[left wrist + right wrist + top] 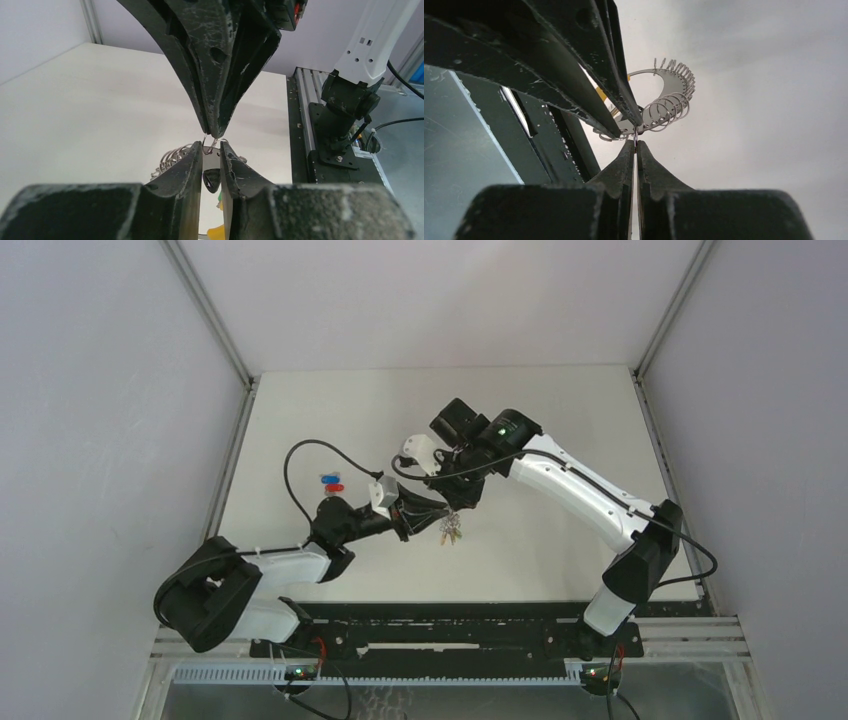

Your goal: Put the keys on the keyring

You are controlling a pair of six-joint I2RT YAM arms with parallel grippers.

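Right gripper (636, 145) nearest, pinched tight on one small ring of my one keyring (679, 87), left gripper (210, 146) narrow, clamping it too, one black-headed key (211, 179) between its fingers, two coloured keys (330, 481) close together on table (560, 410)

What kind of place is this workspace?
Probably a robot test cell in a lab: a white table boxed in by plain grey panels, with the left arm and right arm bolted to a metal rail at its near edge.
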